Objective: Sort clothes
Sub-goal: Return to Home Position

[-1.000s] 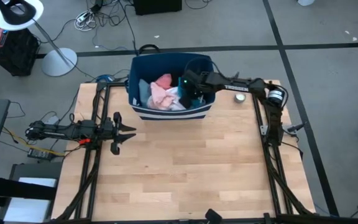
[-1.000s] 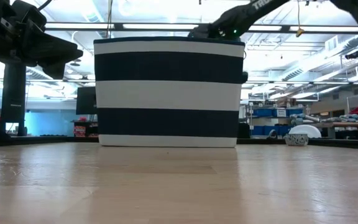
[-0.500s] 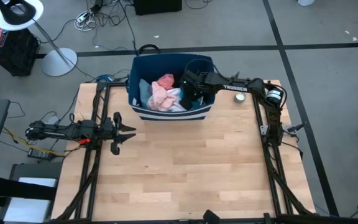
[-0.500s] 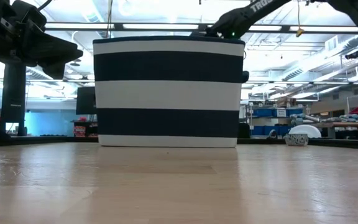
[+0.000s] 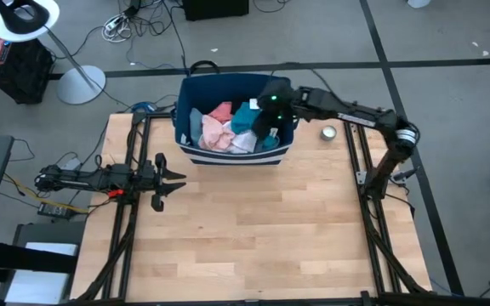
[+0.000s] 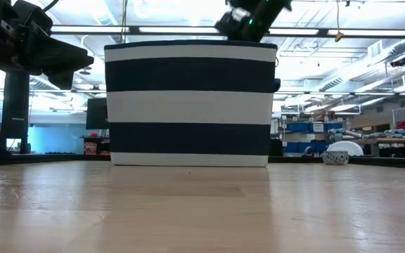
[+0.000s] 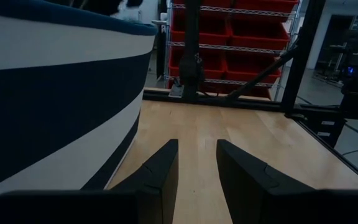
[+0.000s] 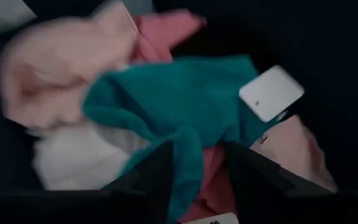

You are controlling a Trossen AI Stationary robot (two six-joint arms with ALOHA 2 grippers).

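High view: clothes (image 5: 215, 127) heaped in the bin (image 5: 228, 155), upper centre.
Right gripper (image 5: 266, 123) hovers over bin's right side; left gripper (image 5: 173, 180) waits mid-left. Left wrist view: fingers (image 7: 160, 174) parted, empty. Right wrist view: fingers parted, empty, over teal sock (image 8: 185, 106).

Right tool (image 8: 197, 148) risen; teal sock (image 5: 247, 114) now uncovered.

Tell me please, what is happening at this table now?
The right gripper hovers open and empty over the navy striped bin at the table's far edge. A teal sock lies in the bin on top of pink and white clothes. The left gripper waits open above the table's left side.
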